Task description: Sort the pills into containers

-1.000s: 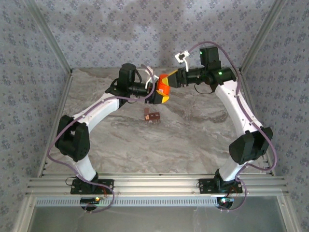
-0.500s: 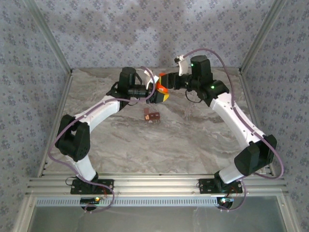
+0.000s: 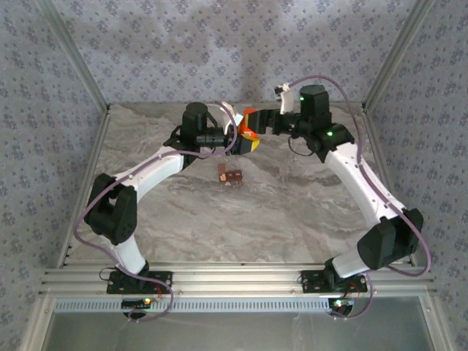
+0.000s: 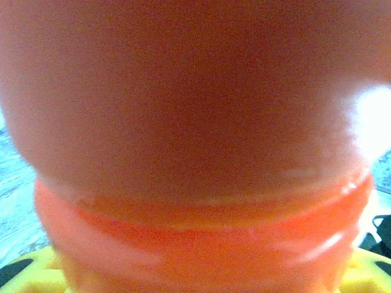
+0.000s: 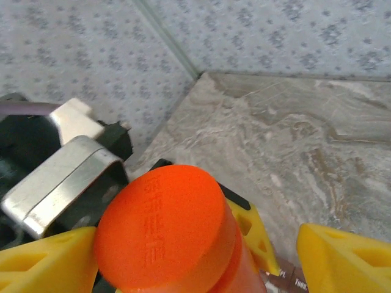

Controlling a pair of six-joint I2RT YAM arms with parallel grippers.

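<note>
The containers (image 3: 230, 176), a small reddish-brown strip of joined compartments, are lying on the table (image 3: 292, 212) between the two arms, just in front of and below the raised orange bottle (image 3: 247, 128), and no pills are showing in them. The left gripper (image 3: 250, 142) is holding that bottle up in the air, its yellow fingers (image 4: 27, 278) clamping the body. What is changing is at the other end. A second ago the right gripper (image 5: 195, 259) was closed on the cap (image 5: 159, 220) and turning with it, and now it is standing spread wide, its yellow fingers (image 5: 345, 256) sitting either side of the cap without touching it. The cap is still sitting on the bottle, so this is probably a release between twists rather than an opening. The pills are likely still inside, and the sorting itself is not yet beginning.
</note>
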